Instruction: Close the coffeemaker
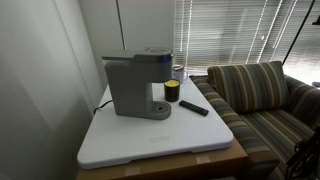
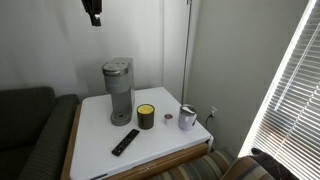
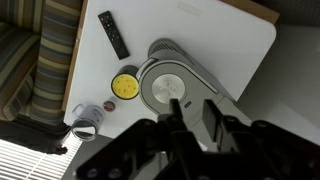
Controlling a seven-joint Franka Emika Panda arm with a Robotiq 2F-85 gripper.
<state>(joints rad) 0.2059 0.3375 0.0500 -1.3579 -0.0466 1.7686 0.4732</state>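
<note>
Coffeemaker (image 1: 137, 85): stands upright at the back of the white table (image 1: 150, 145), close to the wall; its lid lies flat on top in both exterior views
Gripper (image 2: 93, 10): hangs high over the coffeemaker, well apart from it; the wrist view looks straight down on the machine's top
Fingers: dark and blurred at the bottom of the wrist view, tiny in an exterior view; they are slightly spread
Cup (image 1: 172, 92): yellow and black, upright, just beside the machine's base
Remote (image 1: 194, 107): flat, black, lying on the table near the cup, toward the front edge
Mug (image 2: 188, 117): metal, upright, near the table edge beyond the cup
Sofa (image 1: 250, 95): striped, just beside the table
</note>
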